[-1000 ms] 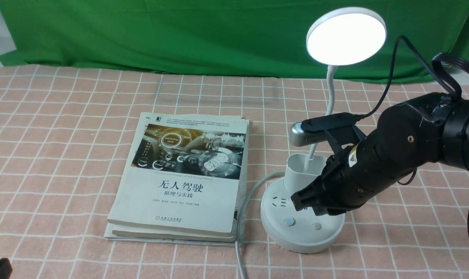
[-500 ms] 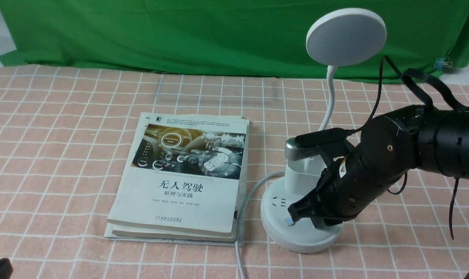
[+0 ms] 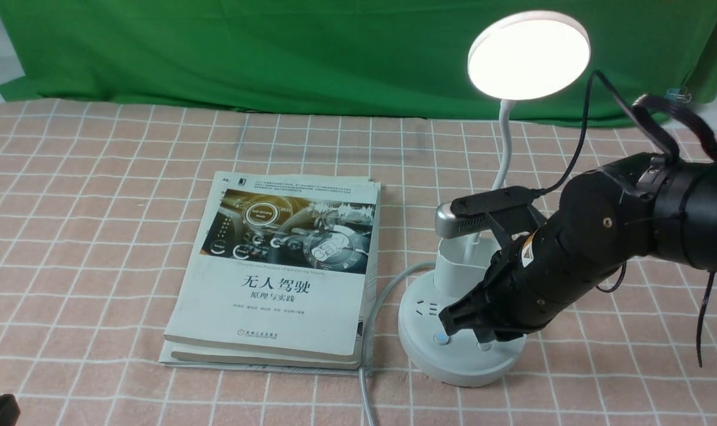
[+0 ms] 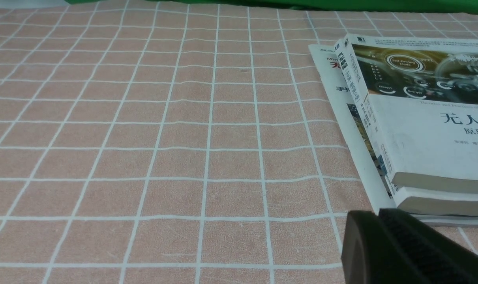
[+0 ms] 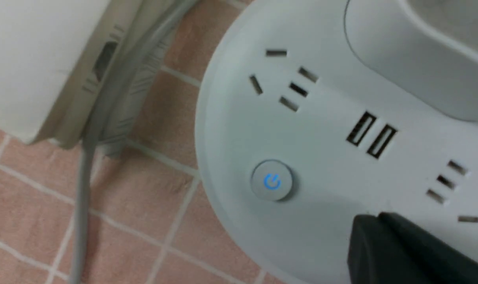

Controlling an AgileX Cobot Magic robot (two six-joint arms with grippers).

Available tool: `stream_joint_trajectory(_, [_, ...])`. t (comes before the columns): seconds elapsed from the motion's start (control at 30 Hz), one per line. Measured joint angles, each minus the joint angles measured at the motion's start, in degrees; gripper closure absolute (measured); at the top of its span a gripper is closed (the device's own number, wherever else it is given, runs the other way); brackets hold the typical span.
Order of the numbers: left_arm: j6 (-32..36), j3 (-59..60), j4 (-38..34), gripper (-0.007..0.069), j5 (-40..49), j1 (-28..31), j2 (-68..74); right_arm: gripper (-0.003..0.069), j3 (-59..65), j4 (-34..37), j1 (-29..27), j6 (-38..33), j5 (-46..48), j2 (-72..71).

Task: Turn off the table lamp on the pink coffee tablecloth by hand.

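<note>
Left tool (image 4: 375, 216) parked at the near-left corner of the surface, fingers together, out of the job. Pink grid cloth (image 3: 97, 207) covers the surface. Two stacked books (image 3: 275, 278) mid-surface; top cover reads "无人驾驶 原理与实践", plus "Self-Driving Mode" in a ring. Grey cable (image 3: 367, 355) runs along their right edge to the near edge. Lamp (image 3: 462, 361) just right of the books, on the right half; head (image 3: 529, 54) lit, so not off yet. Right tool (image 3: 453, 319) angled down over the base, fingers together as a poker, tip at the unlit button right of the blue-lit power button (image 5: 271, 181). Likely lining up a press.
</note>
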Motion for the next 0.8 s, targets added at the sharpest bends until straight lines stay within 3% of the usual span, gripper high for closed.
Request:
stream_joint_trajectory(0.4, [0.0,0.0,0.0,0.0618,0.0,0.0,0.0,0.0601,0.0,0.0,0.0,-1.2,0.8,0.0])
stream_joint_trajectory(0.8, [0.0,0.0,0.0,0.0618,0.0,0.0,0.0,0.0596,10.5,-0.1,0.1,-1.0,4.3,-22.4])
